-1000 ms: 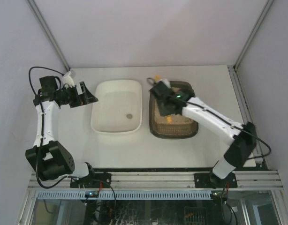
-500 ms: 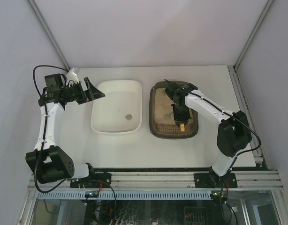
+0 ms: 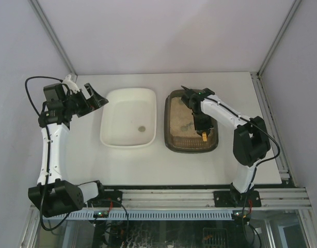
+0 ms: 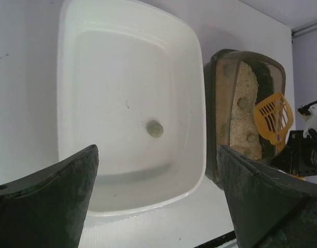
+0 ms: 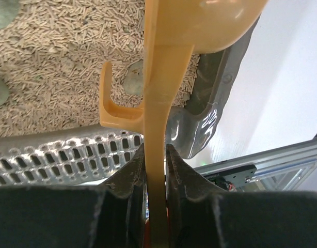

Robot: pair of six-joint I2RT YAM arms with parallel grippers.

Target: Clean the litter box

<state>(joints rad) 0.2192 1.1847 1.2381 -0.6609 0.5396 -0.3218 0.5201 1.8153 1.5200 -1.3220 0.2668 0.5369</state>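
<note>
You have two trays on the counter point(image 3: 148, 165): one litter box point(image 3: 171, 144) and one white tub point(image 3: 108, 139). You can count one yellow scoop point(image 4: 273, 118), one grey lump point(image 4: 155, 128) in the tub, and at least three clumps point(image 4: 243, 103) in the litter. There are two arms, so one left end effector point(image 3: 98, 98) and one right end effector point(image 3: 202, 125).

A white table point(image 3: 148, 165) is filling the centre of the overhead view. A pale back wall point(image 3: 163, 36) is rising at 12 o'clock, while a left wall point(image 3: 14, 62) and a right wall point(image 3: 303, 77) are closing in at 9 and 3 o'clock. Grey metal struts point(image 3: 52, 35) are slanting up at 11 and 1 o'clock. An aluminium rail point(image 3: 169, 197) is running along 6 o'clock. Soft, even light is falling over everything.
</note>
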